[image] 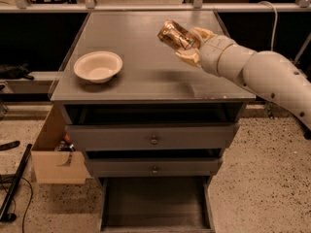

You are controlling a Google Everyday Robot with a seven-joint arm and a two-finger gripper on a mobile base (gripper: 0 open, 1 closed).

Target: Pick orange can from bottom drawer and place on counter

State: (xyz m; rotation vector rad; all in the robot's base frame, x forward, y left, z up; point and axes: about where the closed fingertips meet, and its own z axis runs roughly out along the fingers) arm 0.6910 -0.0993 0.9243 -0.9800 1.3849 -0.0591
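Nearest to us, at the foot of the cabinet, the bottom drawer stands pulled out, a deep grey box with a dark, flat, matt floor. Just left of the cabinet sits a brown cardboard box, open at the top. Above the bottom drawer we see two closed drawer fronts, flat grey panels, each with a small round metal knob at its middle.

The counter on top of the cabinet is a wide, square, glossy grey slab that catches the light. On its left front part rests a cream bowl, round, shallow and smooth.

Over the counter's right rear part we find the arm. Its thick, rounded, off-white segments reach in from the right of the cabinet and stretch out toward the left. The gripper points left, its pale fingers clenched round the orange can. The can is a small shiny metal cylinder, orange-brown and gold. It is tilted, held in the air apart from the counter, with its soft shadow on the surface below.

Behind the cabinet runs a grey metal rail.
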